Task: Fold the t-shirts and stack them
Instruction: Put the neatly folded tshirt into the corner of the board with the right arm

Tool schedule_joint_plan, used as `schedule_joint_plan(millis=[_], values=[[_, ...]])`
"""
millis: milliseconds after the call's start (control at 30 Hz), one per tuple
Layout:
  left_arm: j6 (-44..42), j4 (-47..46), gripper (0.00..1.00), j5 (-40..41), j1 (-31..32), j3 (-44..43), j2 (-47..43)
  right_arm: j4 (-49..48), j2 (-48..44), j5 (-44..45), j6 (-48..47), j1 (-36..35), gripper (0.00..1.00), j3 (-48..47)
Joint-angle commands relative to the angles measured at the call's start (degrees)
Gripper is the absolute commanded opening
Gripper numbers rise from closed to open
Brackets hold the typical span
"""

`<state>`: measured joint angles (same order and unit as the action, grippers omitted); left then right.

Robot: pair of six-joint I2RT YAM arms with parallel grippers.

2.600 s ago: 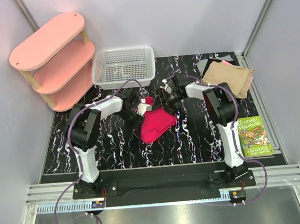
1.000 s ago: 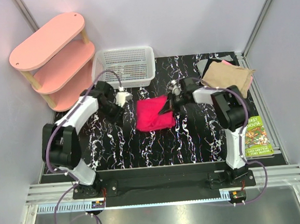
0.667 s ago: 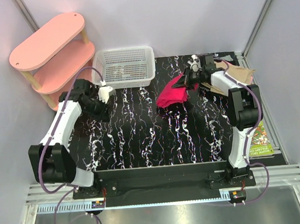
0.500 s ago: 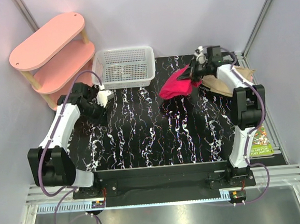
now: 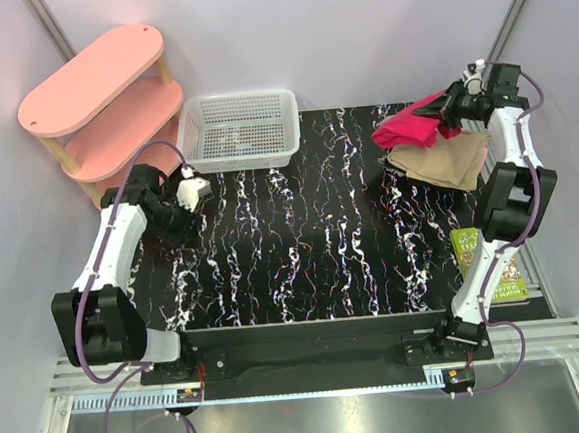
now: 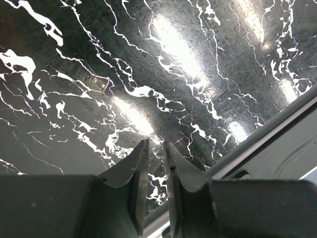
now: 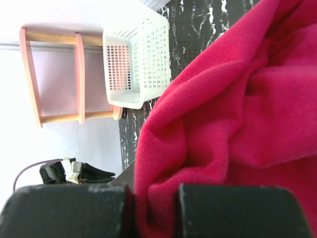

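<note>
My right gripper (image 5: 444,114) is shut on a fold of the crimson-pink t-shirt (image 5: 404,129), which hangs bunched at the back right. The shirt sits just above the far-left edge of the folded tan t-shirt (image 5: 446,160) on the table. In the right wrist view the crimson t-shirt (image 7: 237,114) fills the right half of the frame, pinched between the fingers of my right gripper (image 7: 156,192). My left gripper (image 5: 173,229) points down at the table's left side. In the left wrist view the left gripper (image 6: 156,145) stands open by a narrow gap, with nothing in it.
A white mesh basket (image 5: 238,130) stands at the back centre, beside a pink three-tier shelf (image 5: 106,116) at the back left. A green book (image 5: 486,261) lies by the right edge. The table's metal edge rail (image 6: 277,126) runs close to my left gripper.
My right gripper lifted the crimson t-shirt from the table's middle and carried it to the back right, over the tan t-shirt. The left arm drew back to the left side.
</note>
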<state>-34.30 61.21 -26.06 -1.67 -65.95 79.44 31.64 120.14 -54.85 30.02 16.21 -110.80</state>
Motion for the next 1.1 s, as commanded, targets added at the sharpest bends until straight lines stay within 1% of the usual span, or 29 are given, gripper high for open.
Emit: schedule_joint_plan(millis=[0, 133, 367, 533, 633, 733, 767, 800, 833, 867, 900, 933, 967, 1000, 1033, 1067], values=[[-1.5, 0.1, 0.24, -0.3, -0.5, -0.3, -0.7, -0.3, 1.2, -5.2, 1.2, 1.5, 0.0, -2.3], [-2.5, 0.3, 0.24, 0.1, -1.1, -0.3, -0.5, -2.6, 1.1, -5.4, 3.1, 5.1, 0.0, -0.5], [-3.0, 0.2, 0.24, -0.7, -2.1, -0.5, 0.8, -3.3, 1.1, -3.5, 3.2, 7.3, 0.0, 2.9], [-3.6, 0.1, 0.24, -1.1, -2.5, -0.4, 1.6, -3.2, -0.8, 0.2, 2.3, 8.8, 0.0, 7.3], [-3.6, 0.1, 0.24, -1.2, -2.6, -0.9, 1.8, -1.0, -1.8, 4.2, 0.7, 9.5, 0.0, 10.8], [-3.8, 0.1, 0.24, -1.2, -2.6, -1.3, 1.8, 4.6, -2.1, 11.1, -2.4, 10.1, 0.0, 12.1], [-3.9, 0.3, 0.24, -1.3, -2.7, -1.3, 1.8, 6.3, -2.3, 15.7, -3.0, 10.1, 0.02, 11.9], [-3.9, 0.3, 0.24, -1.4, -2.7, -1.3, 1.7, 8.5, -2.5, 17.4, -3.5, 10.1, 0.06, 12.2], [-3.9, 0.3, 0.24, -1.4, -2.7, -1.3, 1.7, 9.3, -3.1, 19.1, -3.8, 10.1, 0.3, 12.4], [-4.0, 0.3, 0.24, -1.5, -2.7, -1.4, 1.8, 10.1, -3.6, 23.3, -3.9, 10.1, 0.34, 12.8], [-3.9, 0.3, 0.24, -1.7, -2.7, -1.3, 1.8, 11.0, -4.2, 24.7, -3.9, 10.1, 0.35, 13.1], [-3.9, 0.4, 0.24, -1.9, -2.7, -1.2, 1.8, 11.8, -4.8, 26.4, -3.8, 10.2, 0.42, 13.1], [-4.0, 0.6, 0.24, -2.1, -2.7, -1.2, 1.7, 13.8, -5.2, 31.0, -3.6, 10.2, 0.53, 12.6], [-3.9, 0.6, 0.24, -2.2, -2.7, -1.1, 1.6, 14.6, -5.5, 32.9, -3.0, 10.2, 0.73, 12.4], [-4.0, 0.6, 0.24, -2.2, -2.7, -1.1, 1.5, 15.5, -6.0, 34.8, -2.9, 10.2, 0.99, 12.1], [-4.0, 0.8, 0.24, -2.3, -2.7, -1.0, 1.3, 17.4, -6.1, 37.9, -2.8, 10.1, 1.0, 11.4]])
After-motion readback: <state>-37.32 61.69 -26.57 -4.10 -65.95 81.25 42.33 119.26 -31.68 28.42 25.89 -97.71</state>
